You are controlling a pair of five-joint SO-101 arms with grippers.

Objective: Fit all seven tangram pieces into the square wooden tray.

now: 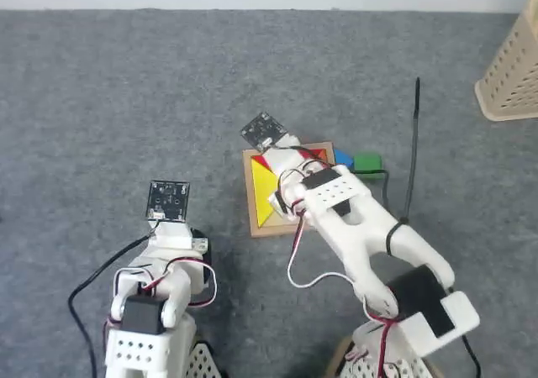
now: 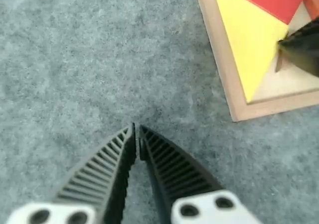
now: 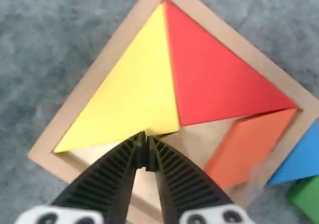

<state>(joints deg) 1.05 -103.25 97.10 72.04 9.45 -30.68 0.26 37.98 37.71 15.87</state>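
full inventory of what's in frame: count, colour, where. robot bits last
wooden tray: 1, light wood, on the table under the right arm
yellow triangle: 1, yellow, in the tray
red triangle: 1, red, in the tray, edge to edge with the yellow one
orange piece: 1, orange, in the tray beside the red triangle
blue piece: 1, blue, at the tray's outer edge
green piece: 1, green, off the tray, next to the blue piece
black cable: 1, black, beside the tray
beige lattice object: 1, beige, far table corner
grey surface: 1, grey, covers the table
left gripper: 1, black, shut, over bare grey surface near a tray corner
right gripper: 1, black, shut, tips at the yellow triangle's point
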